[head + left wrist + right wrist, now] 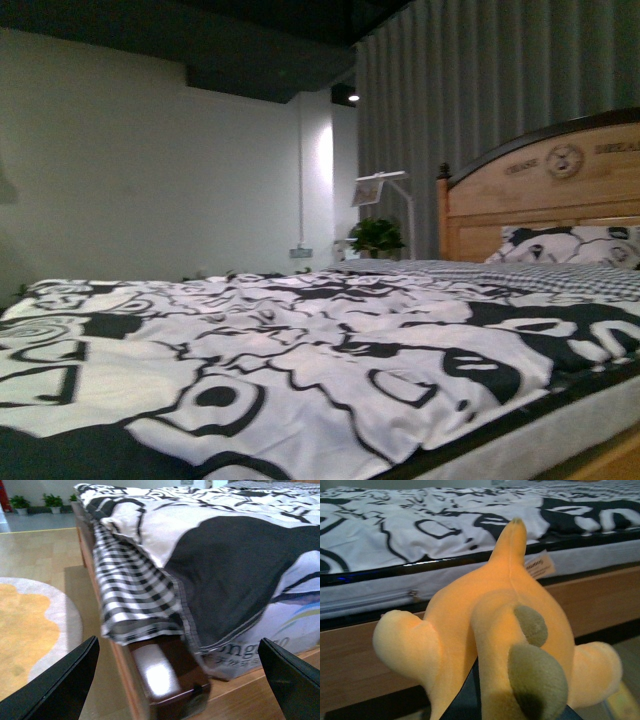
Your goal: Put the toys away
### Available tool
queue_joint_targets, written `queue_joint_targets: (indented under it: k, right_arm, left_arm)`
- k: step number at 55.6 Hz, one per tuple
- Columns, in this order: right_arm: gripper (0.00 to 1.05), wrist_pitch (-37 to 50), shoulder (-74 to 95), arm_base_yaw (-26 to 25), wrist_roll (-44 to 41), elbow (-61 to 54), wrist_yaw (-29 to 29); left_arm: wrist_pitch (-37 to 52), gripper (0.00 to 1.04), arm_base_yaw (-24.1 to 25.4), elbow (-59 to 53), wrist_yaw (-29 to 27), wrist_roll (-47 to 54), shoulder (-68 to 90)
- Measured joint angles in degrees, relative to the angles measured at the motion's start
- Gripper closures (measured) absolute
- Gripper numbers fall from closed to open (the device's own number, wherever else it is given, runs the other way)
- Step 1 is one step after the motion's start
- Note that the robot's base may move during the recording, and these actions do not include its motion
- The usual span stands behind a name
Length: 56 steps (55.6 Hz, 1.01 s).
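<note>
Your right gripper [470, 702] is clamped on the orange plush toy [505, 625], which hangs just beside the side of the bed [600, 597]. Your left gripper [177, 645] hangs near the bed's corner, fingers wide apart and holding nothing.

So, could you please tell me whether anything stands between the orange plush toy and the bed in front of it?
Nothing visible does. In the right wrist view the plush toy hangs in front of the bed's wooden side rail, and nothing shows between them or before the duvet on top.
</note>
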Motion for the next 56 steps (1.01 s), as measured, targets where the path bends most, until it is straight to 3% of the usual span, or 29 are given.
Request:
queue_joint_targets:
  k: [56]
  right_arm:
    - [0.98, 0.00, 0.00, 0.04, 0.00, 0.00, -0.17]
  left_arm:
    - [0.02, 0.06, 0.02, 0.00, -0.02, 0.00, 0.00]
